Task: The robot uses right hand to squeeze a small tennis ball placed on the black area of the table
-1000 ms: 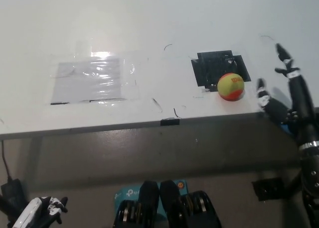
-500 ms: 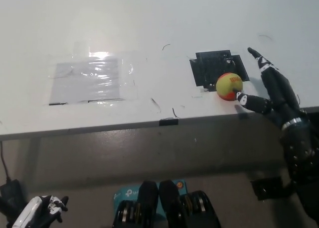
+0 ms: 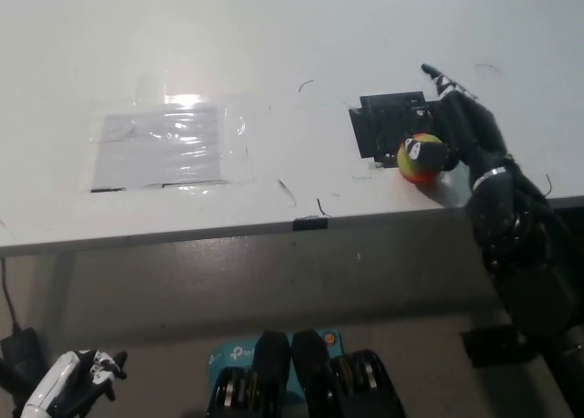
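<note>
Fingers [image 3: 436,76] of right hand [image 3: 464,130] reach round the ball [image 3: 419,158] from its right side, a dark fingertip over the ball's top front; hand open, not gripping. One finger sticks out straight toward the far bench edge, not on the ball. Ball: yellow-green above, orange below, sits on the near right corner of the black patch [image 3: 391,121], partly on white bench [image 3: 274,35] surface. Ball touching bench.

Left hand [image 3: 68,388] low at bottom left, below bench level, well apart from everything; whether open or closed – can't tell.

Containers: none seen. Clear plastic sheet [image 3: 169,144] lies flat on the bench left of centre, glare on it. Small black tab [image 3: 310,223] at near bench edge. Thin scribble marks scattered on the surface.

Vs 0.5 s ago: right hand was to the right of the ball, fingers spread, one tip just at the ball's side. Now hand has come in over it. Ball pos. about the same. Left hand, sheet, patch unchanged.
</note>
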`<state>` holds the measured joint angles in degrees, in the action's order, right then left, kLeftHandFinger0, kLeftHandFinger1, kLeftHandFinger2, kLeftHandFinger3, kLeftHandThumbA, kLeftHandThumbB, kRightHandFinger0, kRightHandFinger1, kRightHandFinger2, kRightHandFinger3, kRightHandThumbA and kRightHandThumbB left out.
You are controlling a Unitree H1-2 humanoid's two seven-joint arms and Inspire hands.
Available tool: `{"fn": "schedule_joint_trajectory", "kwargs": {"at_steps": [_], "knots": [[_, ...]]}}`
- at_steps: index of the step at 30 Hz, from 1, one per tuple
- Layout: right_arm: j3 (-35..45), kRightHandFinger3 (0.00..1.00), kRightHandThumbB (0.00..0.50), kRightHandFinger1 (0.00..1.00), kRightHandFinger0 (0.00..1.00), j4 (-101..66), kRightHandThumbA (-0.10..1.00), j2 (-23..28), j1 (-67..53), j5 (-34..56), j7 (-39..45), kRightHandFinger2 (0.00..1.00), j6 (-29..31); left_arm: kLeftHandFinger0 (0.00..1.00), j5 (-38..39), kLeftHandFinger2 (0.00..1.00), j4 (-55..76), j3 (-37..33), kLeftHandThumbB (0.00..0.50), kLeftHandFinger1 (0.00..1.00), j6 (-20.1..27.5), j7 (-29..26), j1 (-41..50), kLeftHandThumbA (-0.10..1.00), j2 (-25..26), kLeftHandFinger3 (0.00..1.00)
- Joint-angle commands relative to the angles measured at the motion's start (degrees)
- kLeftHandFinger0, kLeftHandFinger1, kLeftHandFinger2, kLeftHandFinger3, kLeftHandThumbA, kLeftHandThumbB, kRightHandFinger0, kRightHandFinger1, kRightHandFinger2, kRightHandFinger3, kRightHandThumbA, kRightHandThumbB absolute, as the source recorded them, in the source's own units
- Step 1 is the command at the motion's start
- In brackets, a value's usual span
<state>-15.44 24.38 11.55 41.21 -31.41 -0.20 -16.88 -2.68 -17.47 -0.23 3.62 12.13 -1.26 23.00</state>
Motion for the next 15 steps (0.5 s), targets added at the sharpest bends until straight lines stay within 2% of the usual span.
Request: {"fn": "schedule_joint_trajectory", "kwargs": {"at_steps": [1,5,8,10,12,14,15], "knots": [[-0.7,1.0,0.384,1.0,1.0,2.3,0.6,-1.1,2.9,-1.3,-3.2,1.0,2.7,0.12,-0.9,0.26,1.1,-0.2,0.441,0.08,1.1,1.0,-1.1,0.66,2.1,0.35],[-2.3,1.0,0.406,1.0,1.0,4.5,0.67,-2.3,1.7,-1.8,-3.6,1.0,3.0,0.13,-0.1,0.29,0.3,0.1,0.466,0.1,1.7,1.3,-1.6,0.66,1.9,0.38],[-2.9,1.0,0.402,1.0,1.0,5.2,0.67,-2.5,1.3,-1.8,-4.0,1.0,3.0,0.14,-0.7,0.29,0.8,-0.1,0.457,0.1,1.3,1.1,-1.8,0.67,1.8,0.39],[-3.0,1.0,0.387,1.0,1.0,7.9,0.59,-3.4,-0.1,-1.1,-4.6,1.0,3.5,0.12,-0.8,0.27,1.0,-0.1,0.455,0.09,1.1,1.1,-1.8,0.66,1.8,0.36],[-3.1,1.0,0.384,1.0,1.0,8.9,0.59,-3.6,-1.0,-0.9,-5.0,1.0,3.6,0.12,-1.1,0.29,0.9,-0.1,0.472,0.09,1.2,1.1,-2.0,0.68,2.0,0.36],[-3.0,1.0,0.375,1.0,1.0,9.4,0.58,-3.7,-1.6,-0.6,-5.1,1.0,3.6,0.13,-0.9,0.3,1.1,0.0,0.468,0.1,1.0,1.3,-1.9,0.67,2.0,0.36],[-2.7,1.0,0.358,1.0,1.0,10.0,0.54,-3.8,-1.9,0.1,-4.8,1.0,4.3,0.13,-1.0,0.3,1.1,0.0,0.47,0.1,1.0,1.3,-2.1,0.67,2.0,0.37]]}}
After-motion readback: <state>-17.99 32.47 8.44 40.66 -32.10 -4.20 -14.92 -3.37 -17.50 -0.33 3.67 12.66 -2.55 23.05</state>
